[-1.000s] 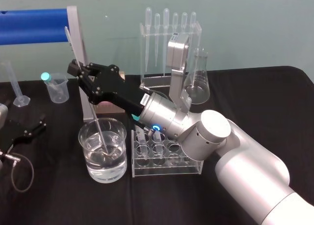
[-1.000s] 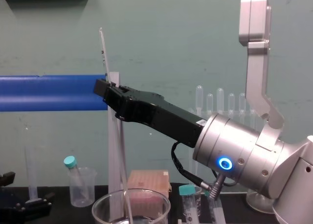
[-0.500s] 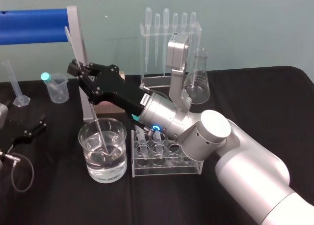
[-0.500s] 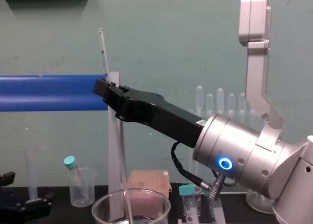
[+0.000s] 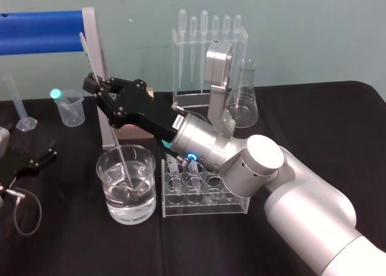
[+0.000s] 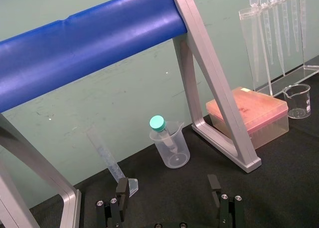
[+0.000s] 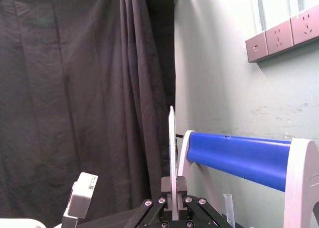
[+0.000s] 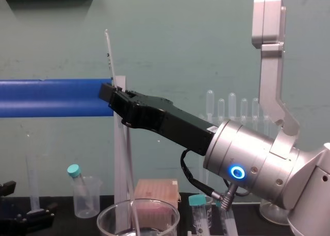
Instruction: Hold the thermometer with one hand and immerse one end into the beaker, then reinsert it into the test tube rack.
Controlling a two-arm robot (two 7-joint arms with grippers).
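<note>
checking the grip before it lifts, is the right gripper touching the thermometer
Touching. The right wrist view shows the right gripper shut on the thermometer, the rod rising from between its jaws.

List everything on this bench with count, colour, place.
thermometer: one, whitish, tilted, lower end in the big beaker
big beaker: one, clear, front left
test tube rack: one, clear, right of the big beaker
pipettes: at least five, clear, upright at the back
flask: one, clear, right of the pipettes
plastic beaker: one, clear, back left, teal-capped tube inside
measuring cylinder: one, clear, far left
box: one, pink, behind the big beaker
small glass beaker: one, clear, beside the box
bar: one, blue, back left
right hand: one, black, shut on the thermometer
left hand: one, black, open, parked far left
</note>
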